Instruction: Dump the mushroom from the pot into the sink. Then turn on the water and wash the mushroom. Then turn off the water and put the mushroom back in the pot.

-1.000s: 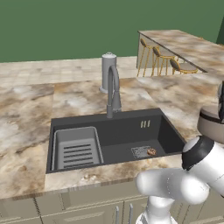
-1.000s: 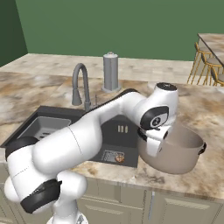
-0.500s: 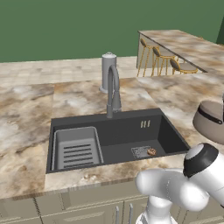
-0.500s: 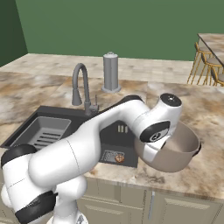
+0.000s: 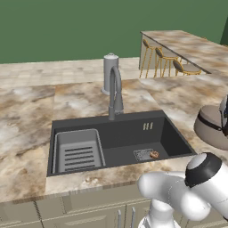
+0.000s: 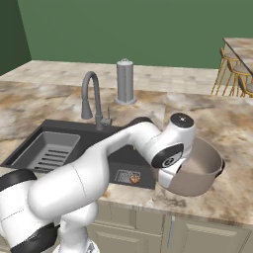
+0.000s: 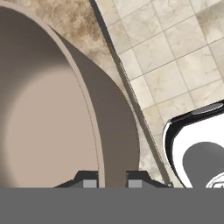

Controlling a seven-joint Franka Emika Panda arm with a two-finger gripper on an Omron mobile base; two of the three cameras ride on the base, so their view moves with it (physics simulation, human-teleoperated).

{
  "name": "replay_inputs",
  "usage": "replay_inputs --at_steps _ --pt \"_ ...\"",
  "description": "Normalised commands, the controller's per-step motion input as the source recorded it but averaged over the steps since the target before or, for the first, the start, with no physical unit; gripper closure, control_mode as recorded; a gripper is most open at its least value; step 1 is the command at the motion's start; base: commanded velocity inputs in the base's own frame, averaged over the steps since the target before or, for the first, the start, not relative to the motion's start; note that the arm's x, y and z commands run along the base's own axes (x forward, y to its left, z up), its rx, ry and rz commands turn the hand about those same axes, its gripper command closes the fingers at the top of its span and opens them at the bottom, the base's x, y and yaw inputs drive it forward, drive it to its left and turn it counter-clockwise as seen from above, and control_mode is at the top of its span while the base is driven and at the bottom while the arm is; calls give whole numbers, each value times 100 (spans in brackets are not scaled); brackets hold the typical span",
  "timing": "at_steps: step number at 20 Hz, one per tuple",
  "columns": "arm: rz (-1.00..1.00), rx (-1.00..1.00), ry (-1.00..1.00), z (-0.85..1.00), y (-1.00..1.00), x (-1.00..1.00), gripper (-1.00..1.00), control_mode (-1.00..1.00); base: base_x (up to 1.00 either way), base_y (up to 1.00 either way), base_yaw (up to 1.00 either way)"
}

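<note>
- The small brown-orange rounded mushroom (image 5: 154,154) lies on the floor of the large dark-grey rectangular recessed sink (image 5: 129,133), touching or just beside the right edge of the square drain grate (image 5: 143,154); from the right base camera it shows as a small orange spot (image 6: 133,179) at the near edge of the basin (image 6: 29,140), just left of the arm's wrist.
- The round, squat grey-brown metal pot (image 6: 197,168) is off to the right of the sink over the marbled beige-brown stone counter (image 6: 232,128) — its open mouth faces up and its inside looks empty.
- In the left base picture the pot (image 5: 213,127) appears tilted, with a dark band across its side, near the right edge.
- The two-finger gripper (image 7: 112,180) is clamped on the pot's rim: the hand camera shows one dark fingertip (image 7: 89,180) inside the wall and the other outside, with the thin rim between them.
- A grey ribbed tray insert (image 5: 78,150) sits in the left part of the basin.
- The tall slim grey metal faucet with an arched gooseneck spout (image 5: 116,91) stands behind the sink at its middle; no water is seen at it.
- A thick upright grey cylinder with a domed top (image 5: 110,71) stands on the counter behind the faucet.
- Gold-coloured bar stools (image 5: 167,60) stand by a further counter — well apart, at the back right.
</note>
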Motion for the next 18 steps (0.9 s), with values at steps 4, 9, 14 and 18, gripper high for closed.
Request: replay_inputs --at_steps 4,9,14,18 --pt "0 -1 0 -22 0 31 100 -100 0 0 0" --pt "0 0 0 -21 0 38 100 -100 0 0 0" --pt "0 0 0 -21 0 28 100 -100 0 0 0" --pt "0 0 0 -17 -3 28 100 -100 0 0 0"
